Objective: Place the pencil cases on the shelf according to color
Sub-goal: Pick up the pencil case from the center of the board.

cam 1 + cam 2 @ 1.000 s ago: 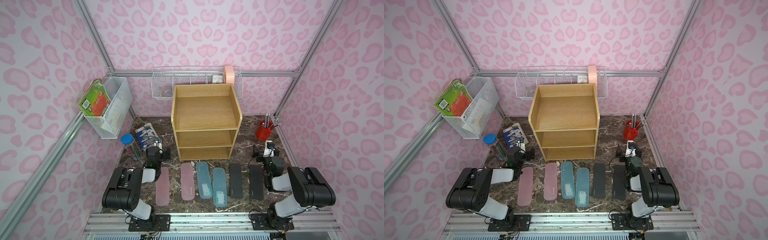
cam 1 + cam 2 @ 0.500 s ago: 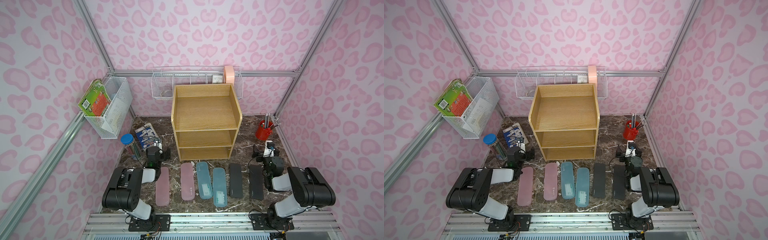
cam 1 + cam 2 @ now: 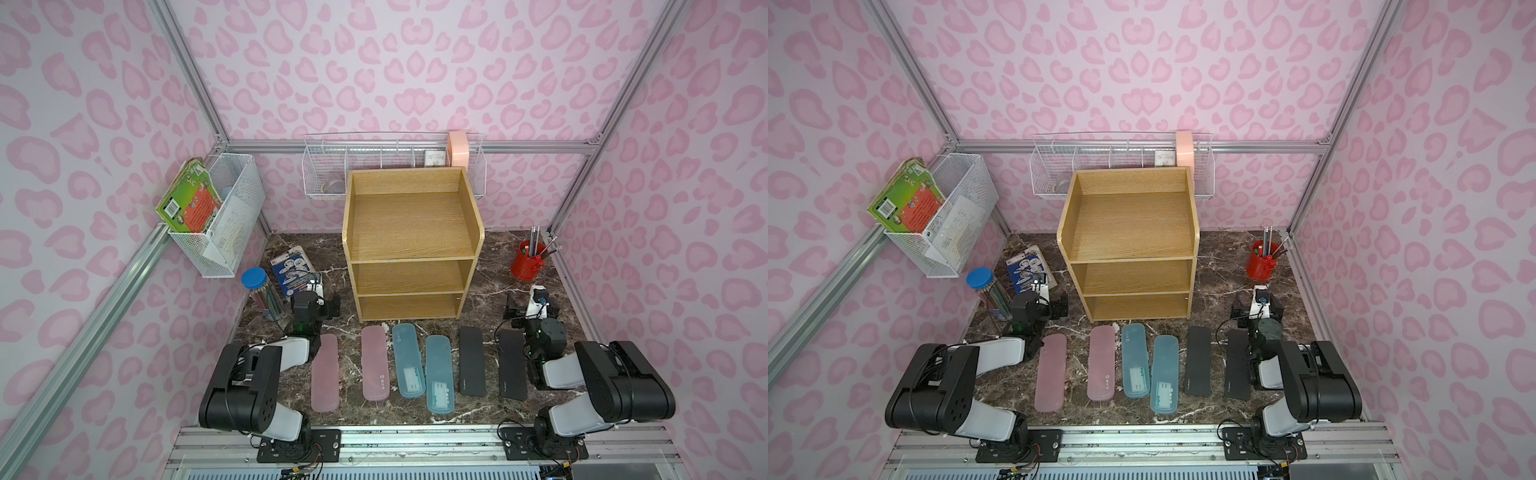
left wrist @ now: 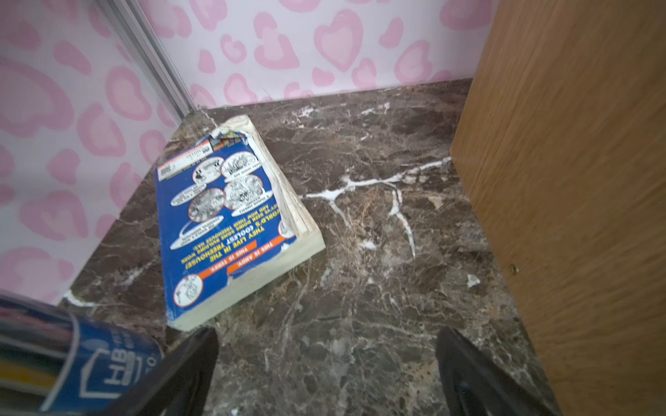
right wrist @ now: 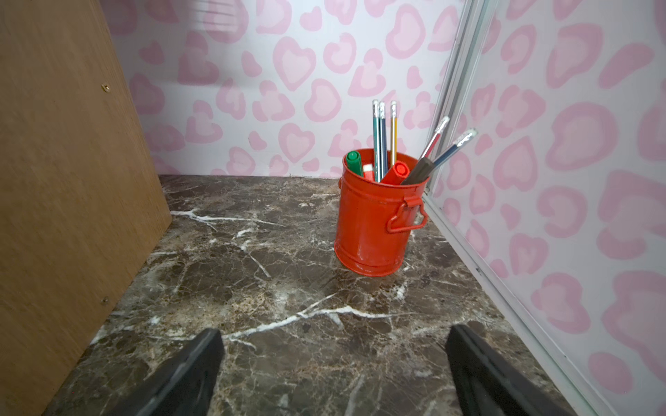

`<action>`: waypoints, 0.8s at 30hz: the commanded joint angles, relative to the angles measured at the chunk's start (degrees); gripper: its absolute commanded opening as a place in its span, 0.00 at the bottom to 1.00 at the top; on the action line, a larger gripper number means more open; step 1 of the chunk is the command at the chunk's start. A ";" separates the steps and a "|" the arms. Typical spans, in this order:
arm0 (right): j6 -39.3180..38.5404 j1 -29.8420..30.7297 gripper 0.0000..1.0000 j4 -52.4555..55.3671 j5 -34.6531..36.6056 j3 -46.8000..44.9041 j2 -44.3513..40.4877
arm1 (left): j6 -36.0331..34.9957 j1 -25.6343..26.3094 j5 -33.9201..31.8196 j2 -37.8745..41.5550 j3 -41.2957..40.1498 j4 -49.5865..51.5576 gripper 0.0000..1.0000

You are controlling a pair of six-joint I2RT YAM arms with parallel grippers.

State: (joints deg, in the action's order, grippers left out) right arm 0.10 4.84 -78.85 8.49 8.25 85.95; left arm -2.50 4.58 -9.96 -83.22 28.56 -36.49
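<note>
Six pencil cases lie in a row on the marble table in front of the shelf (image 3: pixel 409 220): two pink (image 3: pixel 325 372) (image 3: pixel 375 361), two teal (image 3: pixel 409 359) (image 3: pixel 438 374) and two black (image 3: pixel 471 359) (image 3: pixel 512 363). All three tiers of the oak shelf (image 3: pixel 1129 220) are bare. My left gripper (image 3: pixel 314 299) (image 4: pixel 326 335) sits low beside the shelf's left side, open, with only marble between its fingers. Right of the shelf, my right gripper (image 3: pixel 532 305) (image 5: pixel 335 333) is open and holds nothing. Both grippers are behind the row, apart from every case.
A blue book (image 4: pixel 223 219) lies ahead of the left gripper, with a blue-lidded tube of coloured pencils (image 3: pixel 259 286) beside it. A red bucket of pens (image 5: pixel 374 216) stands ahead of the right gripper near the wall. White wire baskets (image 3: pixel 220 216) (image 3: pixel 390 170) hang on the walls.
</note>
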 commanded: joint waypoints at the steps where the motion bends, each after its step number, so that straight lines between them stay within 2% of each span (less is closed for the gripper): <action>1: -5.49 5.95 0.99 0.13 14.00 1.23 -2.08 | 2.17 0.54 -4.39 3.03 5.89 14.79 0.97; 2: -6.71 8.14 0.99 1.59 18.41 2.22 -2.64 | 4.66 0.44 -6.42 3.70 8.36 19.50 0.98; 5: -7.23 11.81 0.99 8.12 23.83 5.27 -4.71 | 11.06 0.50 -7.95 5.20 14.71 30.77 0.98; 8: -0.56 12.79 0.99 26.87 26.61 12.27 -8.77 | 16.64 0.52 -8.35 6.62 19.25 39.57 0.98; 11: 5.66 12.83 0.99 43.28 27.81 19.09 -12.90 | 20.78 0.52 -8.68 9.66 20.14 44.04 0.99; 15: 8.42 12.89 0.99 56.86 24.89 24.39 -17.09 | 23.10 0.46 -5.55 12.30 22.51 51.94 0.99; 20: 16.51 14.29 0.99 81.01 23.00 32.63 -21.33 | 25.68 0.52 -0.04 14.67 25.34 63.54 0.97; 22: 20.37 14.67 0.99 88.37 19.66 34.54 -23.76 | 25.89 0.65 2.75 15.64 26.16 67.42 0.95; 24: 23.99 15.06 0.98 95.57 15.65 35.74 -26.10 | 26.67 0.93 2.80 16.19 27.25 72.18 0.94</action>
State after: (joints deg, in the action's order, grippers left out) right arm 16.29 19.51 -1.13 29.52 42.54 62.02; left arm 22.33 5.21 -10.28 -67.68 54.63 25.50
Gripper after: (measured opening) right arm 0.989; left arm 0.946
